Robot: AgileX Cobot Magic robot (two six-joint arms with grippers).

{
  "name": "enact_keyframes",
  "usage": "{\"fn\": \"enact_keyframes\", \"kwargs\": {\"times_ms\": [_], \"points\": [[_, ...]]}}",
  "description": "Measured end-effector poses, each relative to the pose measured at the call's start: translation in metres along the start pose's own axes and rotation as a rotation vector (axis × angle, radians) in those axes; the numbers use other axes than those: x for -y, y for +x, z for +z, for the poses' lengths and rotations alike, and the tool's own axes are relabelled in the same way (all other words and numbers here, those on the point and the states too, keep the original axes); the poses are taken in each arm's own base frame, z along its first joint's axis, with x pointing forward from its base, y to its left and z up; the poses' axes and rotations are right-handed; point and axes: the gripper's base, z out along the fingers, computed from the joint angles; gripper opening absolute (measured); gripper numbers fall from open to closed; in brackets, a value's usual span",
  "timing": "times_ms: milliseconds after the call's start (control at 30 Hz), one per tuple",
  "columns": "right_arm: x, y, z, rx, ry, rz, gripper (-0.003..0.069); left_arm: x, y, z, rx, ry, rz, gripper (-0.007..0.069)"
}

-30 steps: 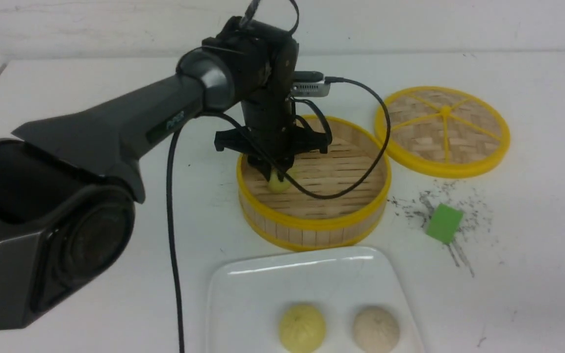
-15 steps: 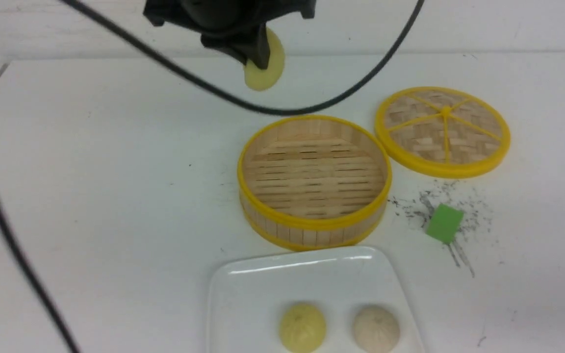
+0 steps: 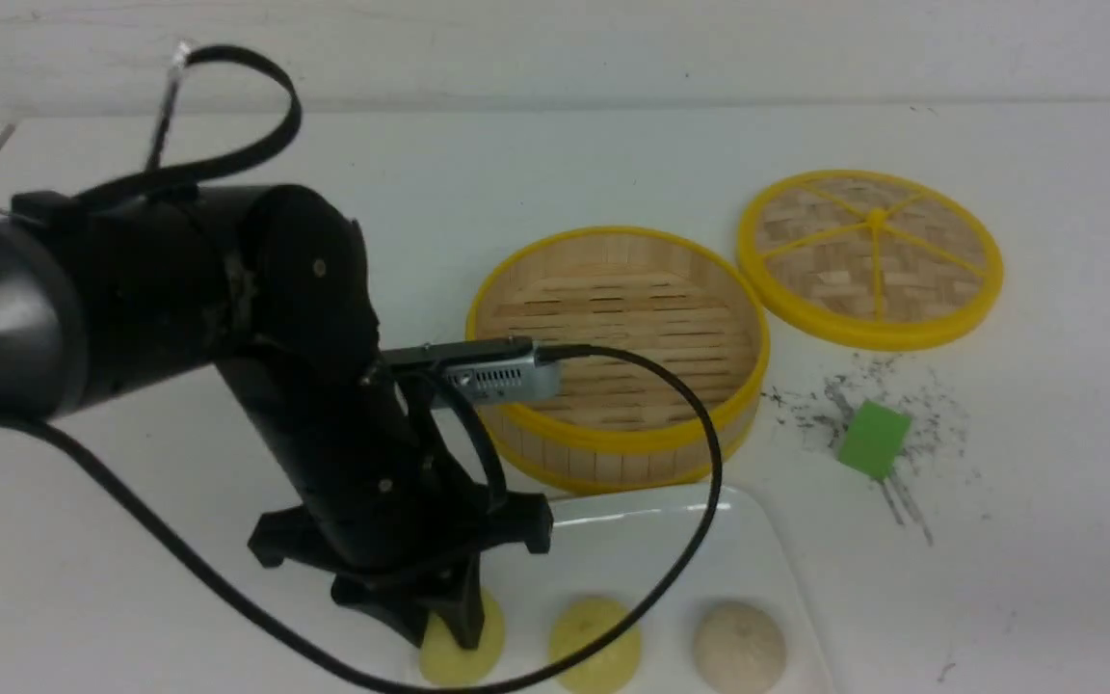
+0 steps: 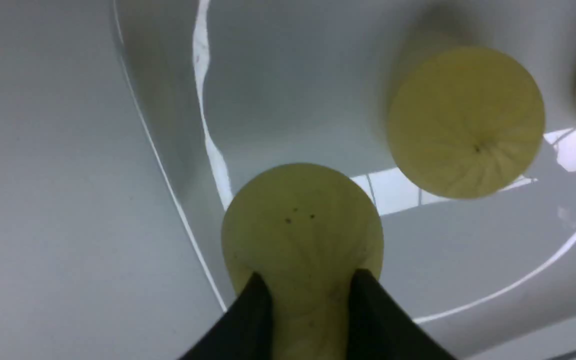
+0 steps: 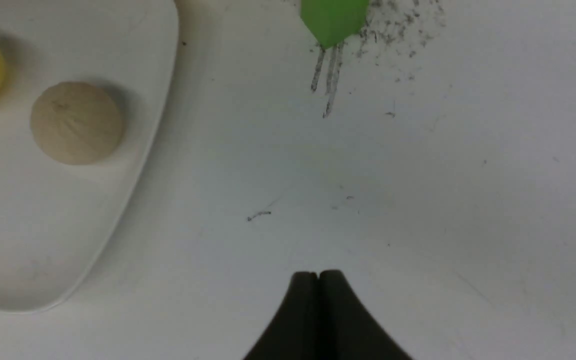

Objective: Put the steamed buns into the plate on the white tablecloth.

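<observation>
Your left end effector (image 4: 309, 282): parted, loosely astride bun (image 4: 300, 220) | your right end effector (image 5: 317, 275): closed, empty | plate (image 3: 661, 549): all three in; likely only withdrawal left

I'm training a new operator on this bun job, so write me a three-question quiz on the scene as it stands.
1. True or false: the small green block sits inside the round yellow-rimmed bamboo steamer basket.
2. Which bun on the glossy white rounded-square plate is farthest to the robot's right?
A) a pale yellow one
B) the beige pleated bun
3. Fill in: the round woven bamboo lid has a rim coloured ____.

Key: 1 false; 2 B; 3 yellow
</observation>
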Motion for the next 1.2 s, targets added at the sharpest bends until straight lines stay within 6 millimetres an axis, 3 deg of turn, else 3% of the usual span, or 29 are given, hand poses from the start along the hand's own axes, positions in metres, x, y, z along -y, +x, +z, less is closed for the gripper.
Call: {"fn": "enact_keyframes", "kwargs": {"times_ms": [267, 400, 533, 667, 733, 833, 933, 1000, 1200], "points": [[-0.001, -0.001, 0.000, 0.011, -0.006, 0.000, 0.0000, 0.001, -0.014, 0.027, -0.010, 0.023, -0.021, 0.0505], [0.001, 0.000, -0.004, 0.000, 0.000, 0.008, 0.0000, 0.008, -0.022, 0.017, 0.016, 0.048, 0.017, 0.0554], [0.008, -0.002, -0.034, 0.054, -0.027, 0.059, 0.0000, 0.017, -0.035, -0.006, 0.090, 0.035, 0.079, 0.0561], [0.023, 0.003, -0.085, 0.249, -0.104, 0.129, 0.0000, 0.021, -0.044, -0.029, 0.123, -0.013, 0.136, 0.0489], [0.029, 0.011, -0.099, 0.328, -0.132, 0.148, 0.0000, 0.023, -0.044, -0.035, 0.115, -0.022, 0.147, 0.0426], [0.037, 0.029, -0.113, 0.508, -0.200, 0.171, 0.0000, 0.022, -0.043, -0.038, 0.100, -0.040, 0.180, 0.0249], [0.037, 0.039, -0.108, 0.608, -0.241, 0.167, 0.0000, 0.021, -0.043, -0.039, 0.097, -0.057, 0.207, 0.0117], [0.032, 0.047, -0.089, 0.672, -0.266, 0.127, 0.0000, 0.020, -0.044, -0.039, 0.098, -0.071, 0.234, 0.0030], [0.010, 0.056, -0.041, 0.720, -0.346, -0.010, 0.0001, 0.017, -0.045, -0.039, 0.104, -0.101, 0.256, 0.0002]]}}
